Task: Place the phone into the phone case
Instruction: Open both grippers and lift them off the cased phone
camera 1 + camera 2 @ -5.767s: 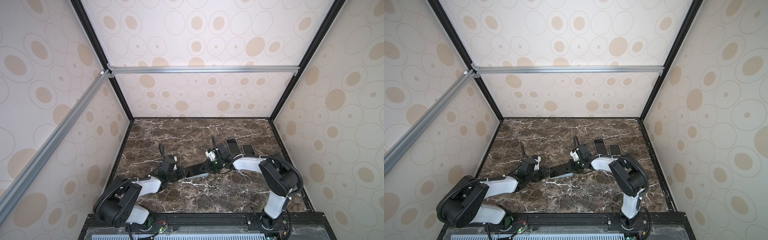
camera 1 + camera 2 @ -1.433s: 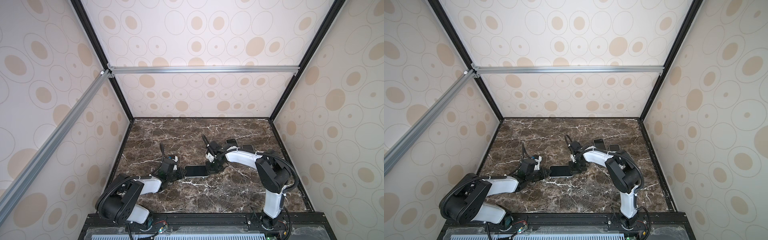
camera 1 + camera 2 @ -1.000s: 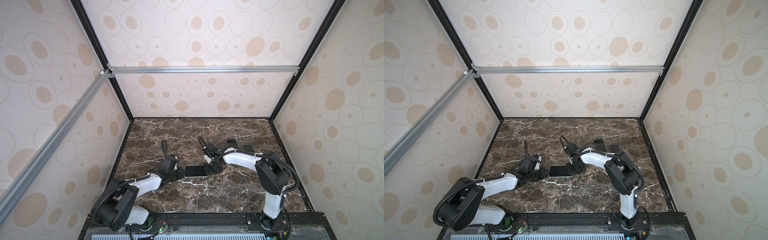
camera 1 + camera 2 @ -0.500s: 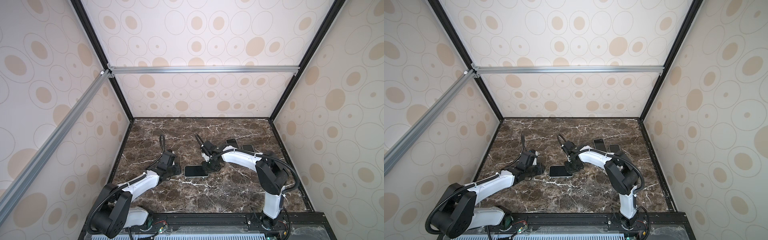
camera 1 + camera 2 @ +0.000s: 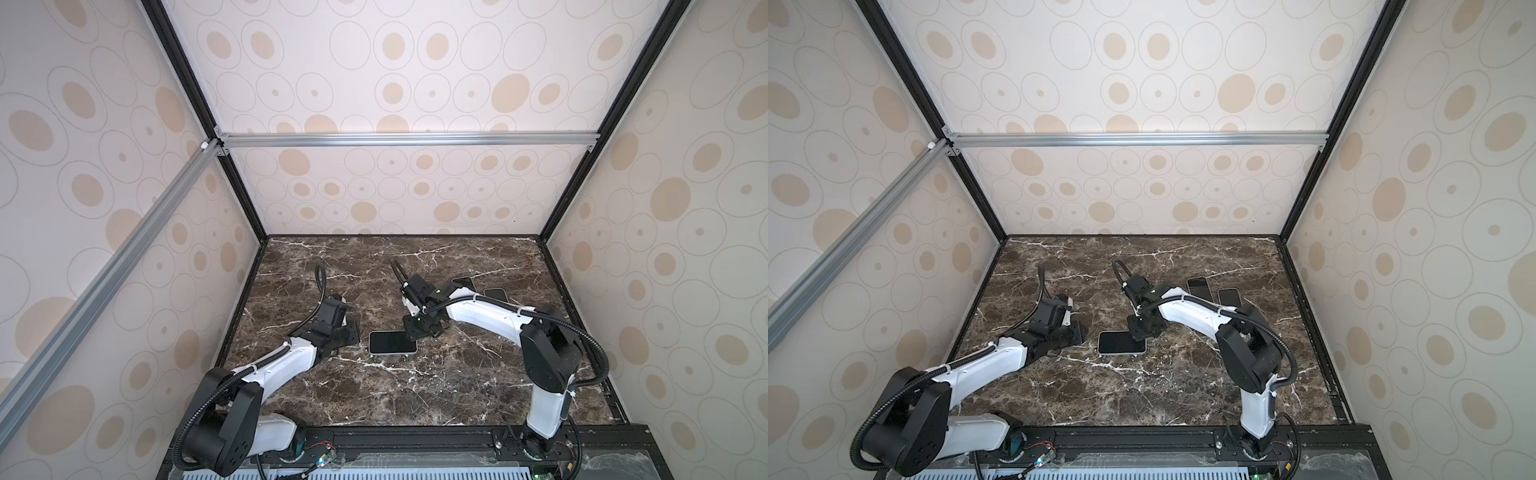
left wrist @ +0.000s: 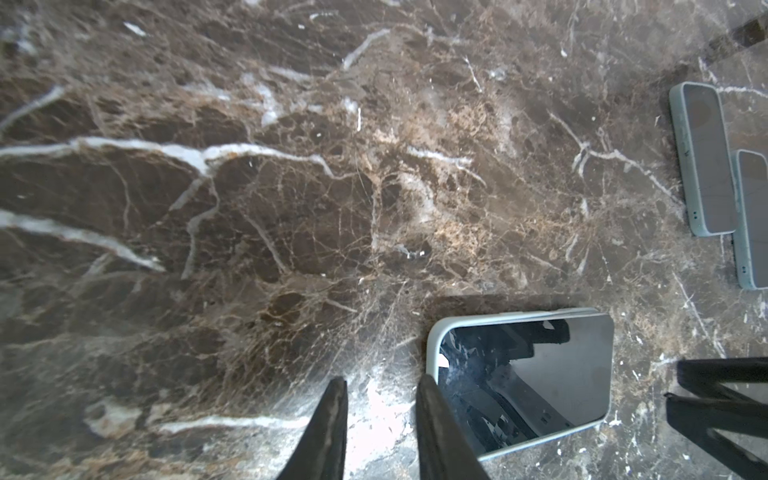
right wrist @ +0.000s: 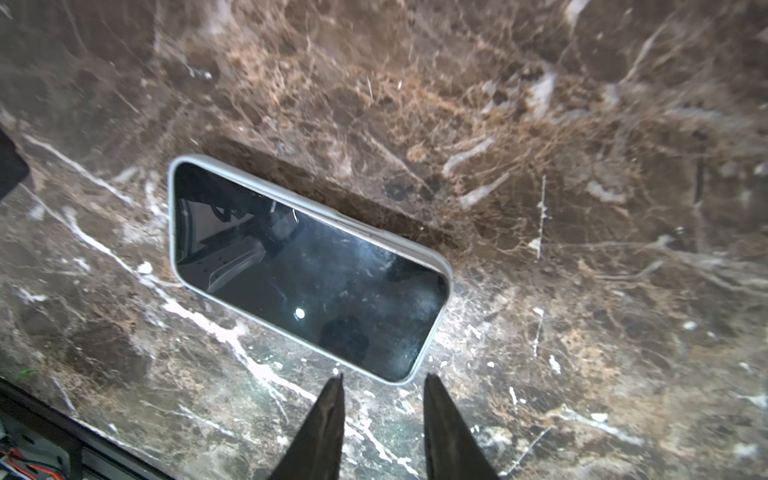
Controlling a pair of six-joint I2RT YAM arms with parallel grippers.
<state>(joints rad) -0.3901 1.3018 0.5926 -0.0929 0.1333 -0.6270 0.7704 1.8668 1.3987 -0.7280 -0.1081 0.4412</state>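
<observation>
The phone [image 5: 392, 342] lies flat and screen up on the marble table, near the middle in both top views, with the pale phone case [image 7: 444, 266] showing as a rim around its dark glass. My left gripper [image 6: 380, 382] is just off the phone's left end, open, nothing between its fingers. Over the phone's [image 5: 1121, 343] right end my right gripper [image 7: 382, 376] is open too, and its fingertips [image 7: 334, 386] stop short of the case corner. Neither gripper holds the phone [image 6: 523, 378].
Two more phones [image 5: 465, 283] [image 5: 496, 294] lie side by side at the back right of the table, partly behind my right arm. The booth's patterned walls close in the table [image 5: 415, 395] on three sides.
Both grippers held the phone's ends several seconds ago. Over the last second the right jaws have stayed open and the left gripper has drawn back from the phone's left end. The phone lies still.
</observation>
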